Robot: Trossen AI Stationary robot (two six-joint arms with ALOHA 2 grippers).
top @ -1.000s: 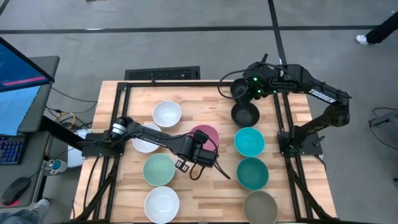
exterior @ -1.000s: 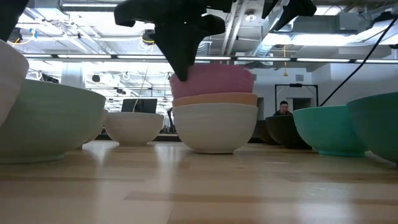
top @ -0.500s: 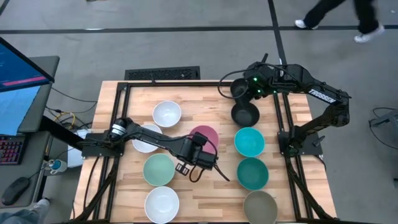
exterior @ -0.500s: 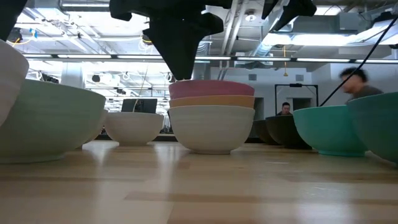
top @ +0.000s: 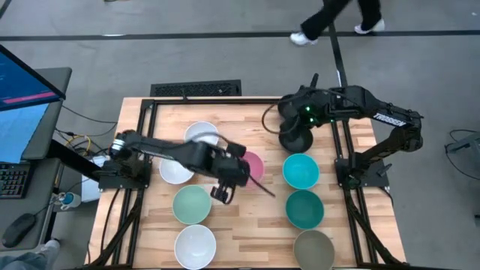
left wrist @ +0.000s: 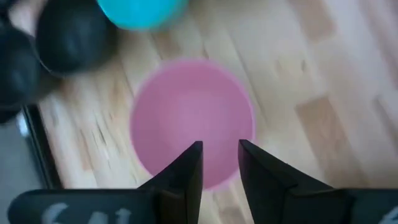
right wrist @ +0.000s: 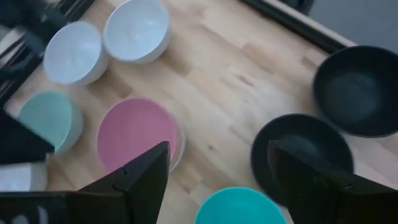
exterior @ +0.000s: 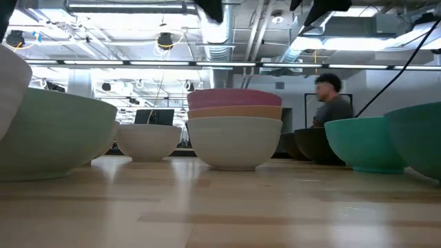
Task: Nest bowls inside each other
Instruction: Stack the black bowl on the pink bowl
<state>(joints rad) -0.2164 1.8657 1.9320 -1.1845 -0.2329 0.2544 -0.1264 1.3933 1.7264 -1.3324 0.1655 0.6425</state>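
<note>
Bowl count: twelve that I can spot, seven colours.

Four white bowls: three sitting loose, a white bowl (top: 201, 136), another white bowl (top: 175, 172) and a third white bowl (top: 195, 246), plus the white one (exterior: 238, 142) at the bottom of the stack. Two teal bowls, one teal bowl (top: 301, 171) and the other teal bowl (top: 304, 208). Two black bowls, one black bowl (right wrist: 300, 152) and a second black bowl (right wrist: 356, 87). Then singles: one pink bowl (top: 254, 163), one orange bowl (exterior: 234, 111), one pale green bowl (top: 191, 204), one grey-olive bowl (top: 313, 250).

The right arm (top: 390, 118) carries white lettering that appears to read "TROSSEN".
</note>
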